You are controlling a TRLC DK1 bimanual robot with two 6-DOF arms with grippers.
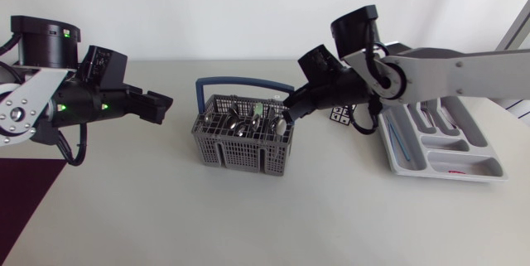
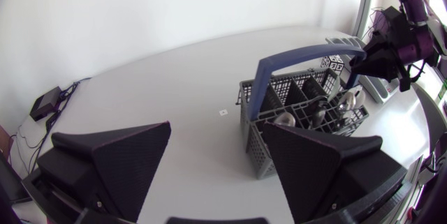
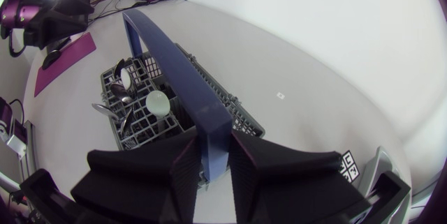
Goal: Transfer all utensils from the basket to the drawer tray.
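A grey wire basket [image 1: 240,152] with a blue hoop handle [image 1: 240,81] stands mid-table, holding several metal utensils [image 1: 248,123]. My right gripper [image 1: 291,110] is at the basket's right end. In the right wrist view its fingers [image 3: 269,165] press the blue handle [image 3: 174,63] from both sides, with a spoon [image 3: 157,102] in the basket [image 3: 112,84] ahead. The grey drawer tray [image 1: 464,165] lies at the right, under that arm. My left gripper [image 1: 161,106] hovers open left of the basket, and the basket [image 2: 258,147] shows ahead of its fingers [image 2: 126,154].
A few utensils and a blue stick [image 1: 396,137] lie in the tray's slots. A small black-and-white marker [image 1: 339,115] sits between basket and tray. A maroon mat [image 1: 25,191] covers the table's front left corner.
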